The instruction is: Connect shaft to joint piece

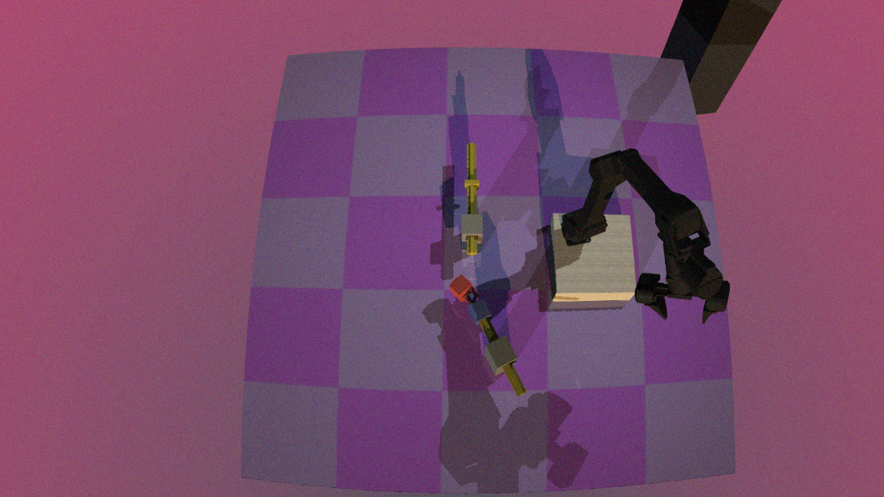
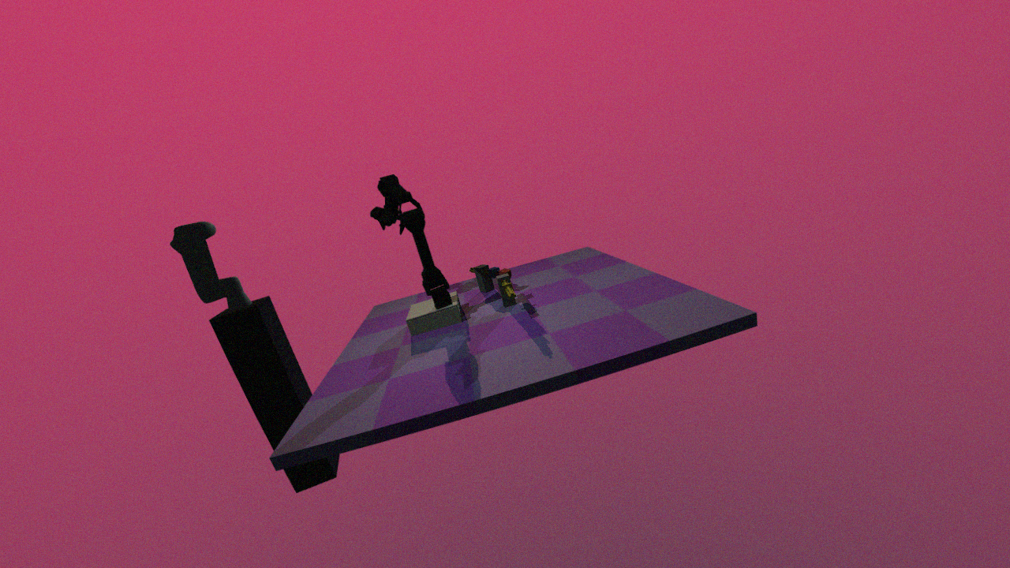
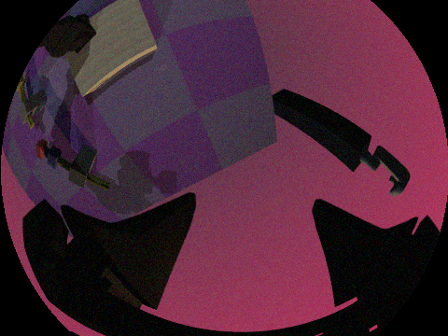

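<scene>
Black fingertips of the tool point(image 1: 684, 319) point(image 2: 392, 229) point(image 3: 255, 200) loom closest in the wrist view, spread wide with nothing between them; the tool is released. From above, it hangs by the right edge of the worktop point(image 1: 296, 432) point(image 2: 699, 304) point(image 3: 238, 112), well apart from the shafts. The arm point(image 1: 652, 185) point(image 2: 422, 247) rises from a pale slab point(image 1: 593, 266) point(image 2: 434, 317) point(image 3: 121, 42), nearer that right edge than the left.

Around the middle of the worktop, the red joint piece point(image 1: 460, 288) point(image 2: 505, 272) point(image 3: 41, 148) sits beyond a blue part point(image 1: 478, 310) point(image 3: 53, 154) on the end of the fixed shaft point(image 1: 514, 379) point(image 3: 99, 181). That shaft slants through its block point(image 1: 501, 352) point(image 2: 483, 278) point(image 3: 84, 163) towards the bottom edge. The second shaft point(image 1: 471, 157) point(image 3: 32, 120), yellow and collared, runs through the other block point(image 1: 471, 223) point(image 2: 505, 290) towards the top edge; its near end stands apart from the joint piece, which is angled away from its line.
</scene>
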Controlling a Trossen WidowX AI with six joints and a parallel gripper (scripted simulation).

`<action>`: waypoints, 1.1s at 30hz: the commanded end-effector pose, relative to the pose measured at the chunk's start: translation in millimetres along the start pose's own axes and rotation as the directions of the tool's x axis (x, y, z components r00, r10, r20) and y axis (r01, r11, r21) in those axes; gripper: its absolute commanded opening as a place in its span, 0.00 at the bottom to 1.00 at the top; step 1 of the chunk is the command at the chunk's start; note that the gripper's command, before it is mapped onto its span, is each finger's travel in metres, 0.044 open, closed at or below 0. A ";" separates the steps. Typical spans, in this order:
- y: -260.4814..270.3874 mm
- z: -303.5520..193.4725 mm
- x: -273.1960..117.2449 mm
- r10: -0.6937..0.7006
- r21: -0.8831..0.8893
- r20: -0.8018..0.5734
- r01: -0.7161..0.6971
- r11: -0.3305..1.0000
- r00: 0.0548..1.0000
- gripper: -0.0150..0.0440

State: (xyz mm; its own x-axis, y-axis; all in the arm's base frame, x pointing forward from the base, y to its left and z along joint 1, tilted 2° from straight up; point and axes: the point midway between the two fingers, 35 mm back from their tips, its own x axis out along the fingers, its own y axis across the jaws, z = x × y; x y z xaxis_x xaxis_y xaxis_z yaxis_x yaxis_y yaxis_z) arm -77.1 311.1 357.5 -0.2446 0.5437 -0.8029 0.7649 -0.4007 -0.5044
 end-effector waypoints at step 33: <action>391.4 -92.7 -19.3 0.748 0.407 -0.065 -0.667 0.624 0.661 1.00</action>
State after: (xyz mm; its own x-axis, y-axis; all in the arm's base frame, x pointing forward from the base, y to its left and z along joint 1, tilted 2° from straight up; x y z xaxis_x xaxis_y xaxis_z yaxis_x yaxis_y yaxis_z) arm 251.2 249.0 225.4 0.4150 0.2151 -0.8841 0.4641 -0.8858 0.0024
